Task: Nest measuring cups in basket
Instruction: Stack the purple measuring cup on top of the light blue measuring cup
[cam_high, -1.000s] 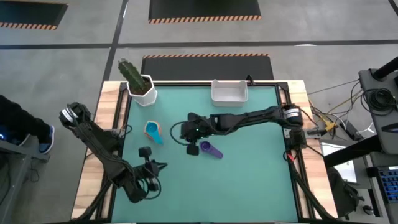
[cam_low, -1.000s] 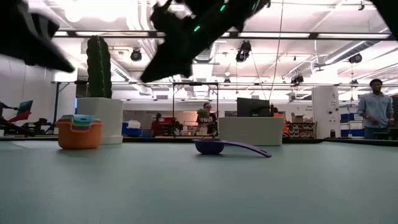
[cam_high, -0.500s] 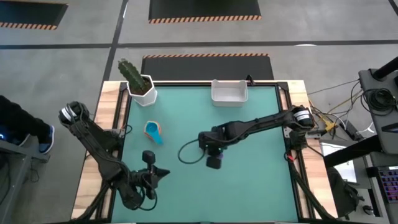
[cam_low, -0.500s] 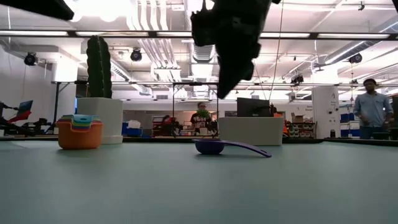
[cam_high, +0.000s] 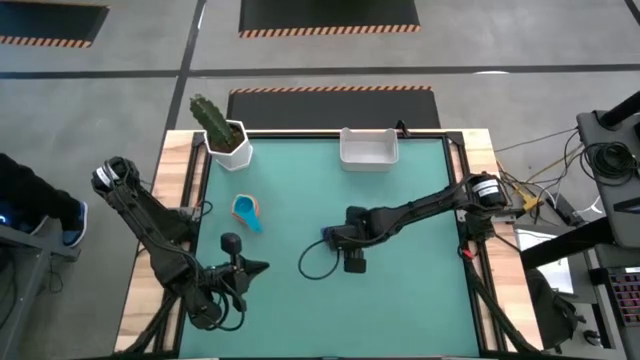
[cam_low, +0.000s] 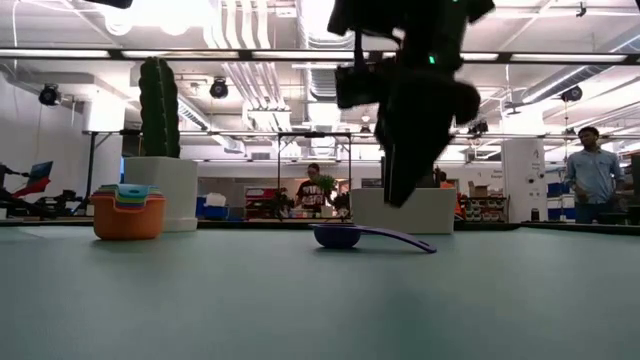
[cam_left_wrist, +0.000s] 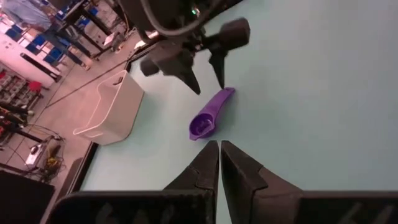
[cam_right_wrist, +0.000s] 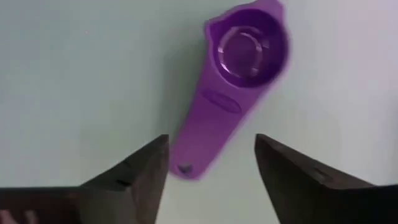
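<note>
Purple was the odd one out: the purple measuring cup (cam_right_wrist: 233, 87) lay alone on the teal table (cam_high: 400, 310), bowl up, near the middle, well apart from the others. The right gripper (cam_right_wrist: 211, 162) hung straight above it with fingers spread wide, one finger on each side of the flat handle, gripping nothing. From the low view that gripper (cam_low: 400, 190) hovered a bit off the surface, just behind the cup (cam_low: 360, 236), not touching it. In the left wrist view the cup (cam_left_wrist: 208, 115) sat right under those open fingers too.

Over toward the left side sat the stack of nested cups (cam_low: 128, 213), orange on the outside with teal and others tucked in, just beside the white pot with the cactus (cam_low: 162, 150). From overhead the stack (cam_high: 246, 212) was clearly on the table, not in the basket (cam_high: 369, 150), which stood at the far edge with nothing showing inside.

Left gripper (cam_left_wrist: 219, 165) was parked near the front left of the table, fingers pressed together, holding nothing.

A few people stood in the room behind, one person (cam_low: 594, 180) off at the right.
</note>
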